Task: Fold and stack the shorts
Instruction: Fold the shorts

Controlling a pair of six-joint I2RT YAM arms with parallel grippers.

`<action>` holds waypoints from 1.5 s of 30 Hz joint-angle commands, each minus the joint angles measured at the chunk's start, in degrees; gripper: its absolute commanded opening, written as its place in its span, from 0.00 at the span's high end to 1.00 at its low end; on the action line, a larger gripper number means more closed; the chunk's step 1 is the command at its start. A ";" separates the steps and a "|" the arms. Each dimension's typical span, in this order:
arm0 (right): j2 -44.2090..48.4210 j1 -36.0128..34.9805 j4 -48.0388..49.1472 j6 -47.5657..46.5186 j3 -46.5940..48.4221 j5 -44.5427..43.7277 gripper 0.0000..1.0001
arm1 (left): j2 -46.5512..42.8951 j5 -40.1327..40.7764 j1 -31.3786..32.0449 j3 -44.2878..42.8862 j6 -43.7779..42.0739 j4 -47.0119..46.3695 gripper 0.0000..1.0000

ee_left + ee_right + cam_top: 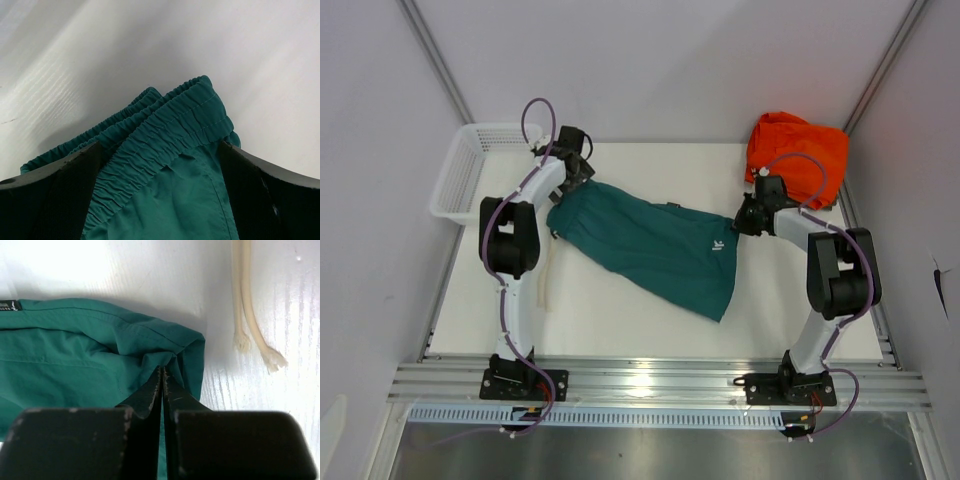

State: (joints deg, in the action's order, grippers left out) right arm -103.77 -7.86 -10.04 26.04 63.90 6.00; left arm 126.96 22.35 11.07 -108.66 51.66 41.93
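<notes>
We have the shorts (pixel 645 245) stretched slantwise across the desk (pixel 620 320), right claw (pixel 162 371) clenched on a hem corner, left claw (pixel 159 145) spread astride the waistband, so folding and stacking seemingly remain.

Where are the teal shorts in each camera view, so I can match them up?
Top external: shorts spread diagonally across mid-table.
Left wrist: shorts, waistband end, fill lower centre.
Right wrist: shorts at left and centre, corner pinched by right gripper.
Shared landmark: the white table under them.
</notes>
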 commanded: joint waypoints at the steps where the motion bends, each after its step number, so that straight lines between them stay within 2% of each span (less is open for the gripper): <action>1: -0.39 0.91 3.10 0.67 2.81 1.82 1.00 | -0.66 2.00 -0.08 0.73 0.55 1.83 0.01; 13: 1.37 5.48 5.56 2.70 4.22 0.68 1.00 | -2.33 2.96 -1.23 3.98 0.46 1.05 0.01; 22: 5.50 7.33 14.25 4.02 -0.09 0.33 1.00 | -1.80 4.63 -1.31 6.44 1.43 0.35 0.01; 33: -6.35 8.91 13.83 3.84 5.88 0.33 1.00 | -1.89 5.34 -1.58 8.03 0.90 -1.50 0.01; 34: -7.06 8.91 13.56 3.67 6.76 0.42 0.98 | -1.89 5.25 -1.58 8.11 0.81 -1.50 0.01; 36: -8.56 8.91 11.64 3.31 7.90 0.07 0.86 | -2.06 4.81 -1.58 7.94 0.46 -1.68 0.01; 37: -8.82 8.91 10.93 3.23 9.04 -0.63 0.67 | -2.24 4.64 -1.58 7.68 0.37 -1.59 0.01; 38: -8.39 8.91 10.49 2.79 9.22 -0.99 0.55 | -2.33 4.55 -1.49 7.07 0.29 -1.42 0.01; 40: -7.25 8.83 10.39 2.44 9.31 -1.43 0.37 | -2.94 4.28 -1.49 5.48 -0.59 -0.89 0.01; 42: -4.96 8.74 8.20 1.82 9.40 -1.34 0.34 | -3.38 4.37 -1.40 3.46 -1.91 -0.28 0.01; 45: -0.67 8.04 6.97 1.03 8.44 -1.51 0.35 | -4.43 5.60 -1.05 0.74 -2.96 3.06 0.01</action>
State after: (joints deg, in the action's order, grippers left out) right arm -111.20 0.84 -1.80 28.73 70.76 5.54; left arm 126.96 25.58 10.09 -103.35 50.94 42.68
